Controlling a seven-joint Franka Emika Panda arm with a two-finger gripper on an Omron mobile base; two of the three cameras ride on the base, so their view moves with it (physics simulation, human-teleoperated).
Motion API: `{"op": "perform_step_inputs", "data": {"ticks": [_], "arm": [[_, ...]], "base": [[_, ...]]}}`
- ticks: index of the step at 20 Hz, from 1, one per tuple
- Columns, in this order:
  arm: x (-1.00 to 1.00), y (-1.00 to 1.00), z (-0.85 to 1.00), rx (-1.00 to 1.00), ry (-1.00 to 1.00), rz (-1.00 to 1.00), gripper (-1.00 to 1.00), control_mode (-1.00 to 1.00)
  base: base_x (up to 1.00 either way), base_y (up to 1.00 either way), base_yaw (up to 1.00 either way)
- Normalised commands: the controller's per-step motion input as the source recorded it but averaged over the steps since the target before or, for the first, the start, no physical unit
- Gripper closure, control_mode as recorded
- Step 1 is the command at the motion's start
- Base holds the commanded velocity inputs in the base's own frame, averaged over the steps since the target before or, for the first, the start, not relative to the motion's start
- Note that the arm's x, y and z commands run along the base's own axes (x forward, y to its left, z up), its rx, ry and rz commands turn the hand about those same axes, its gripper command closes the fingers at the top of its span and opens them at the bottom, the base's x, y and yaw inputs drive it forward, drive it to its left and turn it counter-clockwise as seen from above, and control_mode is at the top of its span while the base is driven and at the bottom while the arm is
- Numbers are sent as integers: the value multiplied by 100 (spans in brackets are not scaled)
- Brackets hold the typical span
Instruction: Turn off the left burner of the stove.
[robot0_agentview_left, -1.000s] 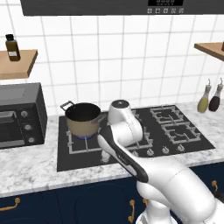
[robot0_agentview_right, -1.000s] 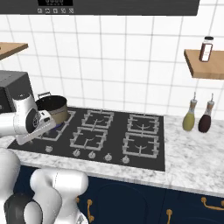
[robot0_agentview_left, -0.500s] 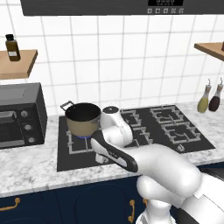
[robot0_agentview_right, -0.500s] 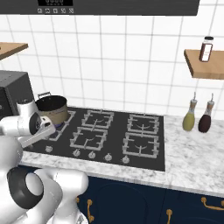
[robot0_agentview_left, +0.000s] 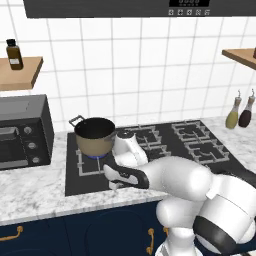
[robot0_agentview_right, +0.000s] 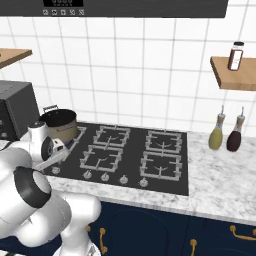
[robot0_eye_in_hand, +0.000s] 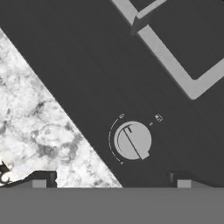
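Black glass of the stove (robot0_agentview_left: 165, 150) is running across the marble counter (robot0_agentview_left: 30, 192), its left burner (robot0_agentview_left: 92, 159) sitting at the far left end with a tan pot (robot0_agentview_left: 95, 135) standing on the grate and a blue flame showing under it, so the burner is reading as lit. The gripper (robot0_eye_in_hand: 111, 181) is hanging low over the stove's front left edge, looking down on 1 silver knob (robot0_eye_in_hand: 132, 140). I judge it is placed there because this knob sits in front of the left burner and likely governs it. The 2 fingertips (robot0_eye_in_hand: 41, 180) are standing wide apart, either side of the knob and short of touching it: spread, holding nothing.

The hand view is giving the knob's pointer line and dial marks, detail too small from the base cameras. The left base view is showing the flame and pot. The right base view is showing the knob row (robot0_agentview_right: 105, 177) and 2 bottles (robot0_agentview_right: 226, 134) on the right.
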Motion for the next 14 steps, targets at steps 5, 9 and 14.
{"op": "perform_step_inputs", "data": {"ticks": [5, 9, 14], "arm": [[24, 0, -22, 0, 2, 0, -100, -100], [12, 1, -19, 0, 1, 0, -100, -100], [13, 8, -3, 0, 0, 0, -100, -100]], "base": [[0, 0, 0], [0, 0, 0], [0, 0, 0]]}}
